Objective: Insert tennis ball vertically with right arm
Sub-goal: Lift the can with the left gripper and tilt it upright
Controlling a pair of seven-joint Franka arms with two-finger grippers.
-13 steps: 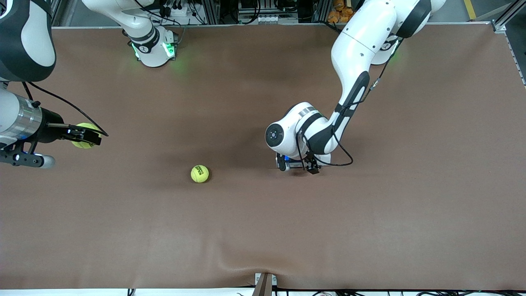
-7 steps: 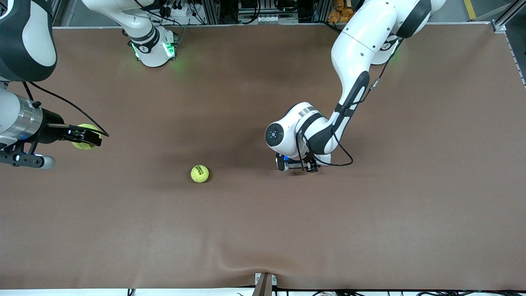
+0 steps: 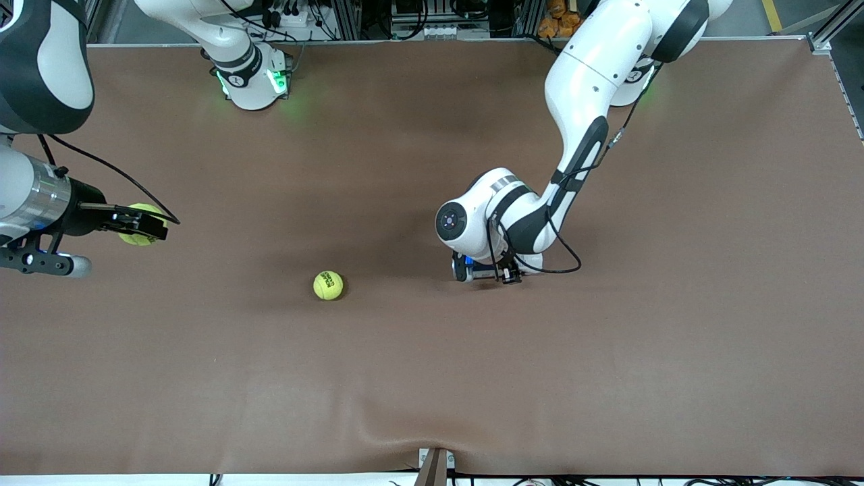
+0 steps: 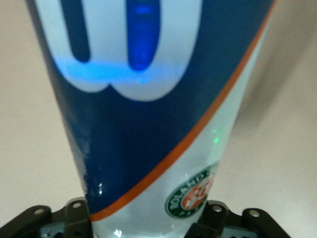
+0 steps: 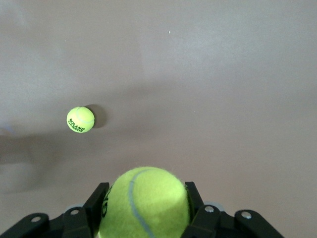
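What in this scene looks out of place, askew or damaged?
Only small things stand out. A loose yellow felt tennis ball lies alone on the brown table cover, apart from both arms. The cover is puckered into a wrinkle at the edge nearest the front camera. Nothing looks spilled or damaged.

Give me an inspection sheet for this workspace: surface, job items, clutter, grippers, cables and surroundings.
Surface: brown table, a wrinkle at the edge nearest the front camera.
Job's things: one held ball; a loose ball on the table; a blue and white can, hidden under the left arm in the front view.
Clutter: nothing seen.
Grippers: right gripper shut on the held ball, over the right arm's end of the table; left gripper shut on the can, mid-table.
Cables: black leads along both wrists; more at the table's edges.
Surroundings: metal framing and equipment by the bases.
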